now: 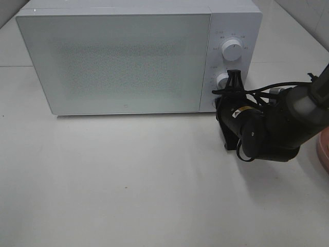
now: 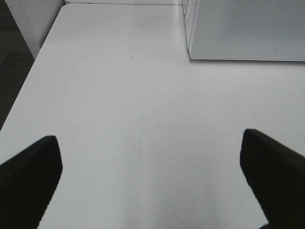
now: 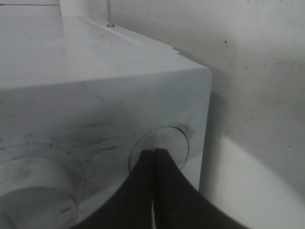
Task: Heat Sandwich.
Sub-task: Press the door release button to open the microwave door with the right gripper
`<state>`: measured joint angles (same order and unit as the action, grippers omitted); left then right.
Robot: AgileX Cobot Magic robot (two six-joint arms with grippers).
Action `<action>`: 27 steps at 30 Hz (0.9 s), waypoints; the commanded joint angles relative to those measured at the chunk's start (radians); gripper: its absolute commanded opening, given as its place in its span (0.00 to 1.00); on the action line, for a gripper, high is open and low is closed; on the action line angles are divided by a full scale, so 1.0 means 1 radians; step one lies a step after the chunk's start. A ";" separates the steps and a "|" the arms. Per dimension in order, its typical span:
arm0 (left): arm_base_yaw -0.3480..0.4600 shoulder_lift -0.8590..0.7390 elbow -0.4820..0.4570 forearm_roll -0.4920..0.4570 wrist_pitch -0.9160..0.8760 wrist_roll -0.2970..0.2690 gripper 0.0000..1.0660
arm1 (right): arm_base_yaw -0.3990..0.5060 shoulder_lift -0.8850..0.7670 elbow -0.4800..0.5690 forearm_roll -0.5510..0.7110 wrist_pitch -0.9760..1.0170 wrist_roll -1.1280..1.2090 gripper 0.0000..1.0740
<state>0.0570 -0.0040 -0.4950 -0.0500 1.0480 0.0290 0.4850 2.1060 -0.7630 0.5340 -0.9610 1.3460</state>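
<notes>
While the right gripper (image 3: 155, 151), pressed together, sits tip-first on the microwave (image 1: 118, 62) round button (image 3: 169, 136) | left gripper (image 2: 148, 138): spread wide, empty, above table (image 2: 119, 71).

White table (image 1: 128, 180) carries a white microwave (image 1: 118, 62), door shut, and a pink plate (image 1: 324, 152)

a plain white table (image 2: 95, 95) with dark grey floor (image 2: 9, 71) beside its edge, evenly lit

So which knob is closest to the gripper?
The lower knob, right beside the right gripper; the upper knob sits higher on the microwave, farther away.
</notes>
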 commanded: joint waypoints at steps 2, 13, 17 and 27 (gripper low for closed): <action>0.002 -0.028 0.002 -0.001 -0.011 -0.001 0.90 | -0.005 -0.004 -0.011 0.028 -0.037 -0.044 0.00; 0.002 -0.028 0.002 -0.001 -0.011 -0.001 0.90 | -0.005 0.023 -0.062 0.031 -0.037 -0.043 0.00; 0.002 -0.028 0.002 -0.001 -0.011 -0.001 0.90 | -0.005 0.023 -0.073 0.035 -0.057 -0.051 0.00; 0.002 -0.028 0.002 -0.001 -0.011 -0.001 0.90 | -0.031 0.029 -0.092 0.054 -0.164 -0.057 0.00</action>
<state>0.0570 -0.0040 -0.4950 -0.0500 1.0480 0.0290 0.4840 2.1420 -0.8090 0.5900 -0.9650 1.3070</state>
